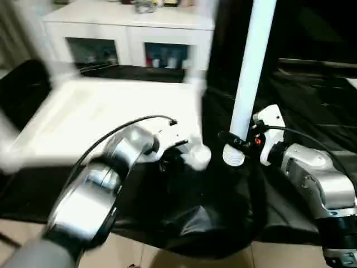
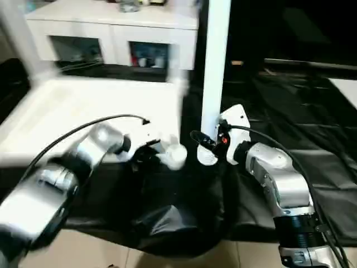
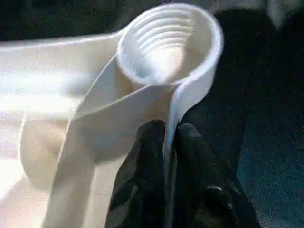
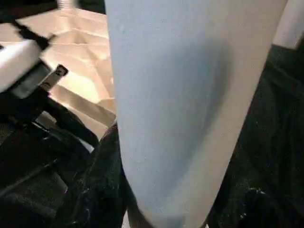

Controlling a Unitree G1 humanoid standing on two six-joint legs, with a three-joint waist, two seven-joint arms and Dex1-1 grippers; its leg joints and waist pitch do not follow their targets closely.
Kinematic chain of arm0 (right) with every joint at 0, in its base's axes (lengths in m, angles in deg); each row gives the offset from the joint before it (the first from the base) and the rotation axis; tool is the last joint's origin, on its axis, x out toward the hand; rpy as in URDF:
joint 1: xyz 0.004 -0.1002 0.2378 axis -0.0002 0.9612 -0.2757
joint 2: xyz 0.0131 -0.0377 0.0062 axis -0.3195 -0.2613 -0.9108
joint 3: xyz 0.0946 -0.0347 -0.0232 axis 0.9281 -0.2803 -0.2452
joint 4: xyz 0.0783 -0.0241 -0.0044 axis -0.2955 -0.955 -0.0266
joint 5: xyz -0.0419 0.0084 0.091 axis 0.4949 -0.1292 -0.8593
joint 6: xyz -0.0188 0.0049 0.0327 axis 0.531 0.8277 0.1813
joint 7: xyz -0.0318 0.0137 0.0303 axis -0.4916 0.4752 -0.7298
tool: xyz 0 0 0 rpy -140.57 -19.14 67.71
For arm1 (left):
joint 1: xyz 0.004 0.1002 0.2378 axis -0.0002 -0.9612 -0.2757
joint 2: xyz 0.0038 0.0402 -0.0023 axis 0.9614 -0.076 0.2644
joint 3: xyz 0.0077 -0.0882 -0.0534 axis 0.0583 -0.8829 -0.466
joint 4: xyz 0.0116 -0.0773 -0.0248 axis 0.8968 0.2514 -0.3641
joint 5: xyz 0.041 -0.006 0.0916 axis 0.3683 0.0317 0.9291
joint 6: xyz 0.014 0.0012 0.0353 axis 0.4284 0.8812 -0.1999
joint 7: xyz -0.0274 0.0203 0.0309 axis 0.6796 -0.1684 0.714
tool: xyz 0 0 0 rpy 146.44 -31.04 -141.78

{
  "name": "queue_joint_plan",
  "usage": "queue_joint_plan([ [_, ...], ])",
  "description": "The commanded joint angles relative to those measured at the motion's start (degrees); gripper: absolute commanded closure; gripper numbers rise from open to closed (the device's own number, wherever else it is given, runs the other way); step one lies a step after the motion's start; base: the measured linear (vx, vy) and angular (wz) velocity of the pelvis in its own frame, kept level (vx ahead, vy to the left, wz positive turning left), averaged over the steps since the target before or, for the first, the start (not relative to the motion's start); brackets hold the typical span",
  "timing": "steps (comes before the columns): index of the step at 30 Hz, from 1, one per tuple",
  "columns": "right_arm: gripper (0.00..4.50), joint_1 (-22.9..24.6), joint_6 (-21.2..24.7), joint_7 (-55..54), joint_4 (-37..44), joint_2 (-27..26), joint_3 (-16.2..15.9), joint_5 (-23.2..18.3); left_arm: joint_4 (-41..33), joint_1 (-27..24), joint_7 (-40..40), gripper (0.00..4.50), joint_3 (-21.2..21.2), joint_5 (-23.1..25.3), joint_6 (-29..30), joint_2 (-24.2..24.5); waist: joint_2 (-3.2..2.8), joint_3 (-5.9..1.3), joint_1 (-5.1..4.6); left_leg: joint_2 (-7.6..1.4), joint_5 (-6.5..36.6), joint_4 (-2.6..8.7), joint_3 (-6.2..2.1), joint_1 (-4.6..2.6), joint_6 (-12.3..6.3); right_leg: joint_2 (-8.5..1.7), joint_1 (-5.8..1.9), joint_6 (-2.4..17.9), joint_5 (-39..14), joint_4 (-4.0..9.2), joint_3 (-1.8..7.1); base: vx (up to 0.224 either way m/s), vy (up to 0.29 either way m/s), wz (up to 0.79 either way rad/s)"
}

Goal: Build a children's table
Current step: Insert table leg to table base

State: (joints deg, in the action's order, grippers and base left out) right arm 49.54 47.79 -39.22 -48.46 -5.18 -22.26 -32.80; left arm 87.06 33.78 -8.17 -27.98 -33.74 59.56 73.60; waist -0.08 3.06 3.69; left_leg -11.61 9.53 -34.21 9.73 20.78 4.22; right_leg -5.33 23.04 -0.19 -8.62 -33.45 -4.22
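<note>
My left end effector (image 3: 166,142) is pinched shut on a thin rib of the upturned table top (image 1: 100,120), right at its near corner socket (image 3: 164,45), whose ribbed round mouth opens just beyond my fingertips. The top lies on black sheeting (image 1: 184,218). Just to the right, my right end effector (image 1: 237,142) is clamped around a white tube leg (image 1: 251,72) near its ridged lower end, holding it upright beside that socket, apart from it.
</note>
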Motion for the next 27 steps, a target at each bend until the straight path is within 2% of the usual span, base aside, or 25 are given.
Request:
queue_joint_plan([
  [1, 2.66, -1.1, -1.2, -0.1, 0.3, -0.2, -0.5, 0.5, 0.5, -2.9, -0.7, 4.10, 0.8, 0.8, -0.5, 0.5, 1.15, -3.63, 0.48, -0.69, 19.5, 4.58, -0.42, -0.48, -1.80, -2.80, -2.17, 5.9, -30.2, 5.55, 1.22, 0.000, 0.000, 0.00],
  [2, 2.66, -1.1, -1.3, -0.1, 0.3, -0.2, -0.5, 0.5, -0.7, -3.7, -0.3, 4.10, 0.9, 0.7, -2.2, 0.7, 1.05, -3.66, 0.48, -0.83, 19.9, 4.70, -0.40, -0.60, -1.79, -2.78, -2.05, 6.5, -29.2, 5.43, 1.28, 0.000, 0.000, 0.00],
  [5, 2.66, -0.9, -1.6, -0.2, 0.1, -0.2, -0.6, 0.6, -3.2, -5.2, 0.7, 3.66, 0.2, -0.9, -4.9, 0.9, 0.96, -3.84, 0.51, -1.13, 19.6, 4.93, -0.44, -0.43, -1.52, -2.91, -2.26, 7.9, -25.4, 4.86, 1.56, 0.000, 0.000, 0.00],
  [7, 2.66, -0.9, -1.9, -0.3, -0.2, -0.3, -0.6, 0.7, -4.5, -5.8, 1.2, 3.63, -0.7, -1.6, -4.4, 1.4, 0.96, -3.82, 0.59, -1.12, 19.4, 4.87, -0.26, -0.51, -1.41, -2.89, -2.15, 8.7, -23.7, 4.66, 1.77, 0.000, 0.000, 0.00],
  [8, 2.66, -0.9, -2.1, -0.4, -0.3, -0.3, -0.7, 0.8, -5.3, -6.1, 1.6, 3.48, -1.5, -2.2, -3.8, 1.9, 0.98, -3.81, 0.70, -1.09, 19.1, 4.81, -0.15, -0.55, -1.43, -2.95, -2.12, 9.0, -23.2, 4.62, 1.87, 0.000, 0.000, 0.00],
  [9, 2.66, -0.9, -2.1, -0.4, -0.4, -0.4, -0.7, 0.8, -5.7, -6.3, 1.8, 3.48, -1.9, -2.5, -3.5, 2.2, 1.10, -3.84, 0.87, -1.07, 18.2, 4.82, -0.14, -0.37, -1.48, -3.03, -2.30, 9.1, -22.5, 4.41, 1.92, 0.000, 0.000, 0.00],
  [10, 2.66, -0.9, -2.2, -0.4, -0.5, -0.4, -0.7, 0.8, -5.9, -6.2, 1.7, 3.22, -2.2, -2.8, -3.0, 2.3, 1.08, -3.85, 0.91, -1.11, 17.8, 4.84, -0.14, -0.32, -1.44, -3.06, -2.35, 9.3, -22.1, 4.32, 1.96, 0.000, 0.000, 0.00],
  [12, 2.66, -1.0, -2.4, -0.2, -0.7, -0.4, -0.7, 0.9, -7.3, -6.3, 3.4, 3.18, -3.9, -4.6, 0.5, 3.1, 1.29, -3.87, 1.18, -1.04, 16.6, 4.74, 0.05, -0.31, -1.48, -3.10, -2.38, 9.6, -21.2, 4.08, 2.03, 0.000, 0.000, 0.00],
  [13, 2.66, -1.0, -2.4, -0.2, -0.7, -0.4, -0.8, 0.9, -7.7, -6.4, 3.8, 3.08, -4.4, -5.1, 1.3, 3.3, 1.25, -3.90, 1.23, -0.98, 16.1, 4.71, 0.05, -0.21, -1.57, -3.09, -2.41, 9.6, -21.2, 4.10, 2.04, 0.000, 0.000, 0.00],
  [14, 2.66, -1.1, -2.6, 0.0, -1.0, -0.3, -0.9, 1.0, -8.1, -6.4, 3.9, 2.93, -4.7, -5.4, 2.3, 4.0, 1.54, -3.93, 1.23, -0.97, 15.4, 4.66, 0.14, -0.13, -1.66, -3.02, -2.41, 9.6, -20.7, 4.03, 2.06, 0.000, 0.000, 0.00],
  [16, 2.66, -1.3, -2.7, 0.0, -1.3, -0.2, -0.9, 1.0, -8.5, -6.5, 4.5, 2.73, -4.4, -5.1, 2.9, 5.4, 1.39, -3.88, 1.31, -0.94, 15.2, 4.68, 0.04, -0.03, -1.48, -2.98, -2.42, 9.0, -21.4, 3.90, 2.07, 0.000, 0.000, 0.00],
  [17, 2.66, -1.4, -2.8, 0.2, -1.5, -0.2, -1.0, 1.0, -8.6, -6.6, 5.4, 2.71, -4.6, -5.4, 3.0, 6.2, 1.65, -3.88, 1.28, -0.91, 15.0, 4.65, 0.08, 0.06, -1.45, -2.96, -2.44, 8.7, -21.5, 3.89, 2.09, 0.000, 0.000, 0.00],
  [20, 2.66, -1.7, -3.1, 0.5, -1.9, -0.2, -1.2, 1.1, -10.1, -7.2, 7.4, 2.71, -4.9, -6.1, 3.2, 7.4, 1.56, -3.85, 1.44, -0.88, 14.7, 4.57, 0.11, 0.02, -1.09, -2.90, -2.18, 7.9, -22.5, 3.85, 2.18, 0.000, 0.000, 0.00],
  [22, 2.66, -1.7, -3.1, 0.5, -1.9, -0.2, -1.2, 1.1, -10.5, -7.4, 7.8, 2.71, -5.0, -6.3, 3.4, 7.6, 1.53, -3.78, 1.46, -0.96, 14.7, 4.64, 0.12, 0.04, -1.02, -2.91, -2.10, 8.0, -22.6, 3.83, 2.21, 0.000, 0.000, 0.00],
  [23, 2.66, -1.7, -3.2, 0.7, -2.0, -0.2, -1.3, 1.1, -11.8, -7.9, 8.8, 2.71, -5.2, -6.7, 4.1, 8.1, 1.35, -3.78, 1.59, -1.07, 15.1, 4.66, 0.12, -0.17, -0.78, -2.95, -1.93, 8.1, -22.8, 3.84, 2.24, 0.000, 0.000, 0.00],
  [26, 2.66, -1.8, -3.5, 1.0, -2.2, -0.2, -1.3, 1.3, -17.8, -9.8, 10.6, 2.71, -5.9, -8.4, 8.1, 10.0, 1.55, -3.71, 1.50, -1.27, 15.2, 4.87, 0.06, 0.04, -0.38, -2.92, -2.04, 8.9, -21.1, 3.43, 2.32, 0.000, 0.000, 0.00],
  [27, 2.66, -1.8, -3.5, 1.0, -2.3, -0.2, -1.3, 1.3, -18.4, -10.0, 10.4, 2.71, -6.0, -8.6, 8.7, 10.1, 1.36, -3.78, 1.52, -1.26, 15.5, 4.79, 0.17, -0.20, -0.21, -2.85, -1.84, 9.2, -20.8, 3.39, 2.37, 0.000, 0.000, 0.00],
])
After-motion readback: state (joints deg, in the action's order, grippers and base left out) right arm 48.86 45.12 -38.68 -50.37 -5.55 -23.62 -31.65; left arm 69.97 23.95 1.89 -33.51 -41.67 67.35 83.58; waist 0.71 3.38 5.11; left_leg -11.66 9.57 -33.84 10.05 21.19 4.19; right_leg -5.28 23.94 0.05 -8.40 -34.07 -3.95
